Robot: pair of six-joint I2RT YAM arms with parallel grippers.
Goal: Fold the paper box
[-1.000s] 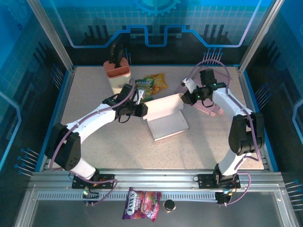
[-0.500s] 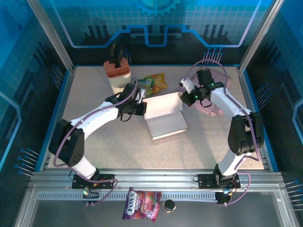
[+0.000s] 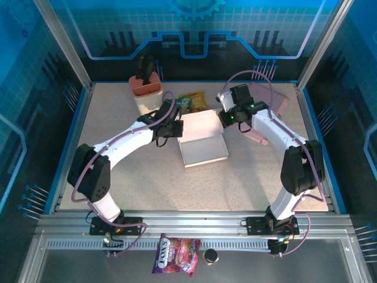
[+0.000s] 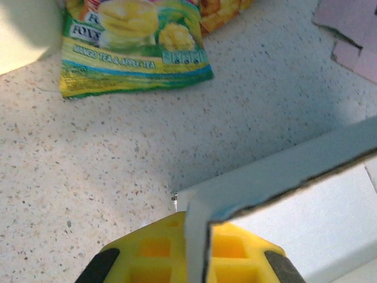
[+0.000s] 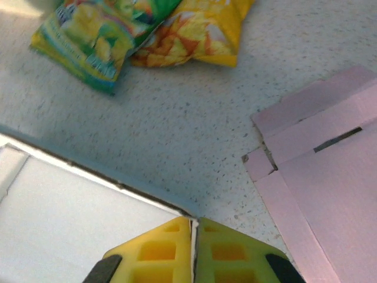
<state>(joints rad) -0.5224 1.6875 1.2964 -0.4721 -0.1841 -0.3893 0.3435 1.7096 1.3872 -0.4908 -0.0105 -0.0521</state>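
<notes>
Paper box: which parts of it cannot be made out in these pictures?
- Top external: the left end effector and right end effector cover the rear corners of the paper box.
- Left wrist: the box floor is cut off by the right and bottom edges.
- Right wrist: the box runs off the left and bottom edges.
- Top external: snack bags print is too small.

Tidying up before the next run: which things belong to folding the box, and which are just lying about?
In use: white paper box, left gripper, right gripper, both shut on it.
Lying about: green snack packet, yellow chip bag, pink cardboard, orange holder, candy bag.
</notes>
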